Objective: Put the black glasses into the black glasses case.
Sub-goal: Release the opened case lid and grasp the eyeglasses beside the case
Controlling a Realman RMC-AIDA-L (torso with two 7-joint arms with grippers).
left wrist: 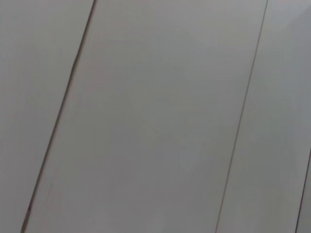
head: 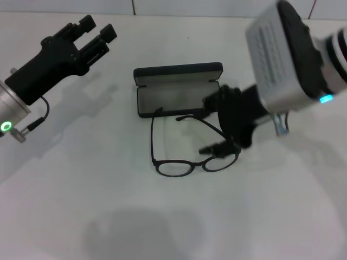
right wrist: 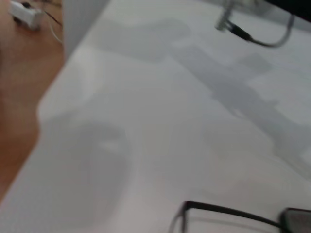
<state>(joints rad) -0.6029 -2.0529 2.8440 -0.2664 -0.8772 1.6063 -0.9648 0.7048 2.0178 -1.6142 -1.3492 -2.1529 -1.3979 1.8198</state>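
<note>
white table (head: 81, 206), black glasses (head: 187, 157), black glasses case (head: 176, 89)

Right tool (head: 219, 149) hides black glasses (head: 174, 167) right lens edge; tool opening unclear.

A smooth matte white tabletop (head: 81, 206) fills the head view, lit evenly from above so that soft grey shadows fall across it. Behind its far edge runs a pale tiled wall (left wrist: 155, 116) with thin dark grout lines. Past the table's rounded corner, the right wrist view shows a warm brown wooden floor (right wrist: 19, 97).
</note>
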